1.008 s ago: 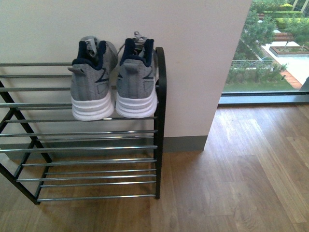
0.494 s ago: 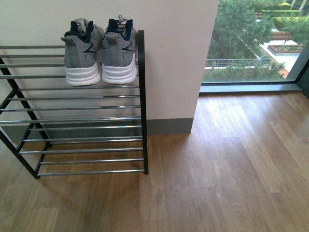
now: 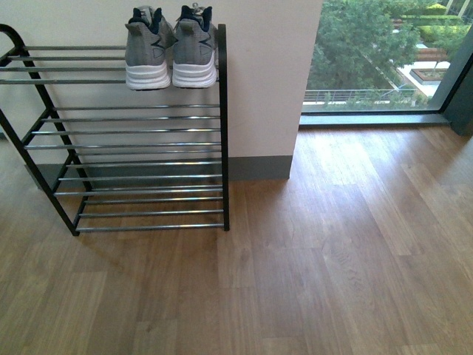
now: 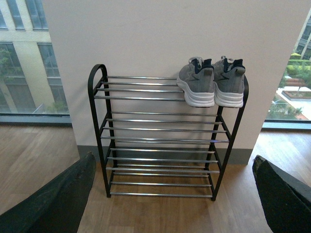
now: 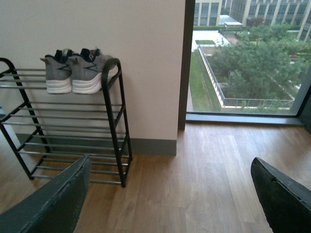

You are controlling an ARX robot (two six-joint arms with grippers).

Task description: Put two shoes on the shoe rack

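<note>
Two grey knit shoes [image 3: 171, 49] with white soles and navy collars stand side by side, heels toward me, on the top shelf of the shoe rack [image 3: 133, 177], at its right end. The left wrist view shows the same shoes [image 4: 211, 86] on the rack [image 4: 163, 141], far beyond my left gripper [image 4: 175, 194], which is open and holds nothing. My right gripper [image 5: 170, 194] is open too, over bare wooden floor, with the rack [image 5: 114, 141] and shoes [image 5: 77, 73] well off to one side. No arm appears in the front view.
The rack stands against a pale wall [image 3: 266, 89] with a grey skirting board. Wooden floor [image 3: 332, 244] stretches in front and to the right. A floor-to-ceiling window [image 3: 377, 59] with a dark frame lies right of the wall.
The front view has drawn back from the rack: the rack and shoes look smaller and higher in the picture, and more floor shows. The shoes have not moved on the shelf.
</note>
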